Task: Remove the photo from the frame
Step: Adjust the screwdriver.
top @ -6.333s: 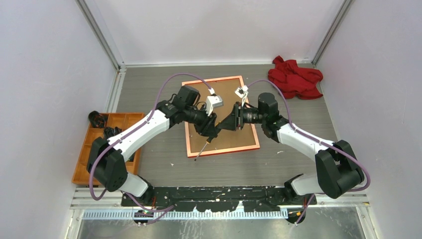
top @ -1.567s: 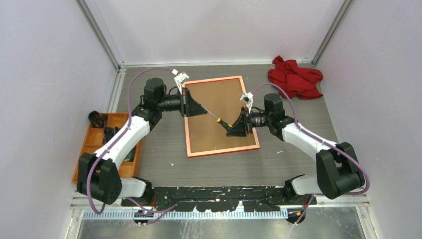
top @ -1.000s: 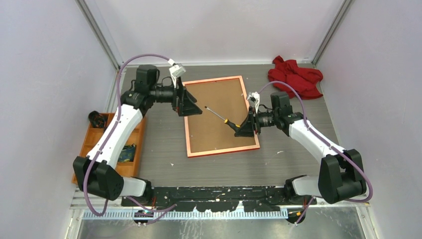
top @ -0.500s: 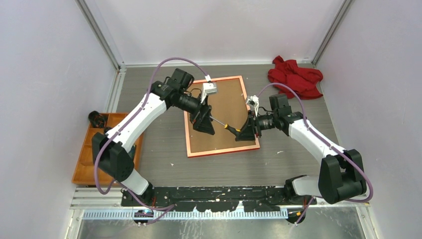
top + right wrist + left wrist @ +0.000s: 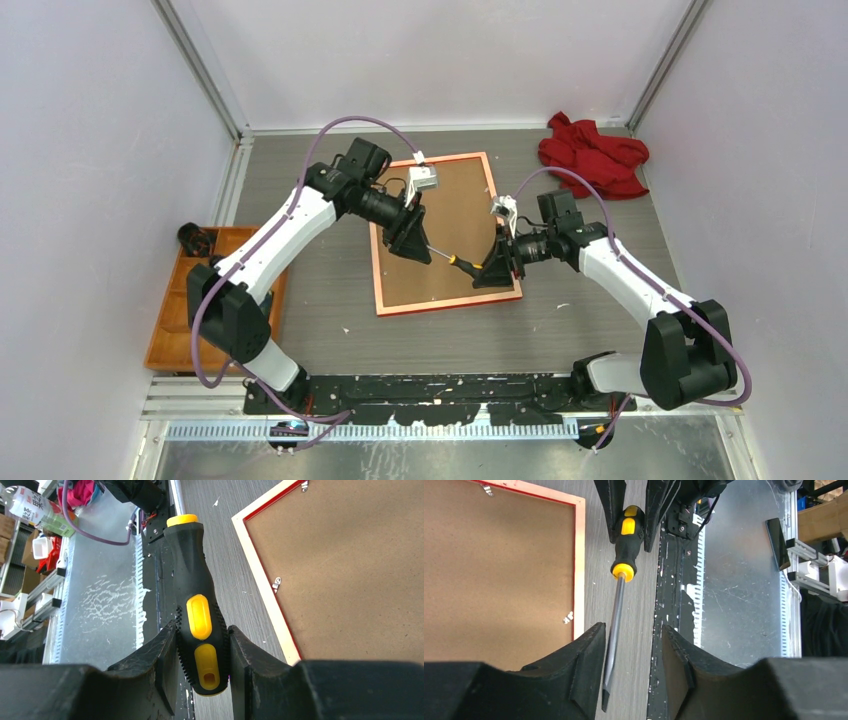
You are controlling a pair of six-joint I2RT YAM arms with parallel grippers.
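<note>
We see the frame (image 5: 445,303) lying face down in the middle of the bench (image 5: 320,300), its orange-pink back rim up. The brown board (image 5: 455,205) fills it, still seated inside the rim. The photo is not visible; the board covers whatever is under it. A small metal clip (image 5: 276,584) sits on the board close to the rim, and we cannot tell whether it is turned aside.

Both arms reach in over the near half of the frame and meet at a screwdriver (image 5: 197,610). The right gripper (image 5: 202,645) is clenched on its black-and-yellow handle, with both fingers pressed against the ribbed grip. The shaft runs away from the right gripper toward the left arm.

The left gripper (image 5: 631,630) straddles that shaft near its tip. In the left wrist view the shaft lies close against the finger (image 5: 584,660) nearer the frame. A clear gap remains to the other finger, so this gripper is not clamped on the shaft. The flat tip pokes just past the fingers.

A crumpled red cloth (image 5: 592,155) lies in the far right corner, well apart from the frame. An orange tray (image 5: 170,320) with dark items sits at the left edge.
</note>
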